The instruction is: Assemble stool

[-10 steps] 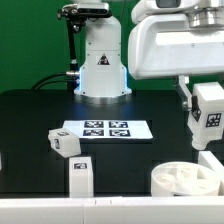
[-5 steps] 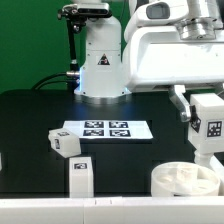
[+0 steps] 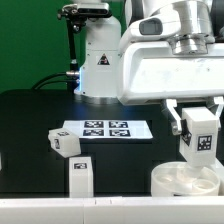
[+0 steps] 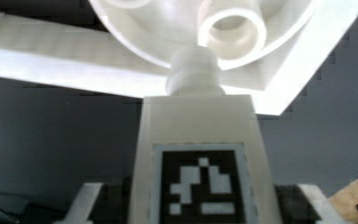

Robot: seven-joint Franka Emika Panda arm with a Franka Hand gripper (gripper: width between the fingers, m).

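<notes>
The gripper (image 3: 197, 122) hangs at the exterior view's right. Its two fingers are clamped on opposite flat sides of a white stool leg (image 3: 198, 142), which stands upright with its marker tag facing the camera. In the wrist view, the leg's narrow round peg (image 4: 194, 72) points at a ringed socket in the seat. Whether the peg touches it cannot be told.

The seat (image 3: 188, 180), a round white dish, lies directly below the leg at the near right of the black table (image 3: 30, 120).

The leg looks like stiff, light, hollow plastic, probably smooth enough to twist between the fingers if pushed off-axis. Its flat side faces near the upper end seem the best hold, leaving the peg free. The seat is loose, so it may slide under pressure.

Well to the left lie two spare legs, one (image 3: 65, 141) just beside the marker board (image 3: 105, 129) and one (image 3: 80, 175) nearer.
</notes>
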